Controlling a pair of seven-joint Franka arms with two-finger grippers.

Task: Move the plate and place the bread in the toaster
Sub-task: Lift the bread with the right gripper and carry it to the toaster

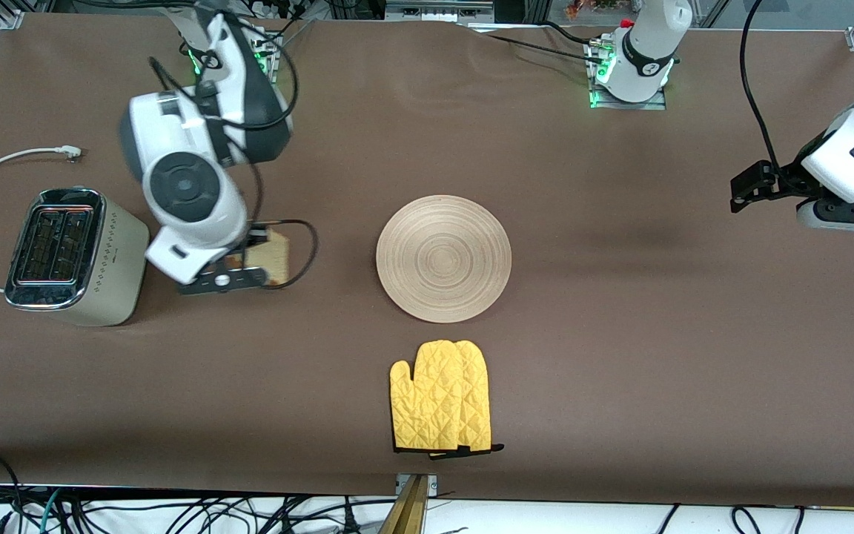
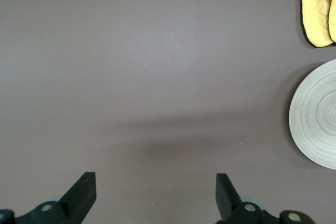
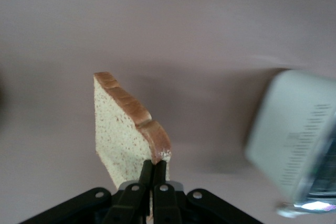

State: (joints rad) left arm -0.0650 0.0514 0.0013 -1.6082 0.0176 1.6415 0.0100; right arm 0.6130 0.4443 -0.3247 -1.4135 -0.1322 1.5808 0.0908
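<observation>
Both arms have glossy white shells with dark grey joints. The right arm (image 1: 197,148) shows a round grey cap with rings at one joint, and black cables loop along it. Green lights glow at both bases. The left arm (image 1: 853,159) has a small dark mark on its white wrist. The right gripper (image 3: 152,174) and the left gripper (image 2: 155,195) are matte black, with small silver screws.
</observation>
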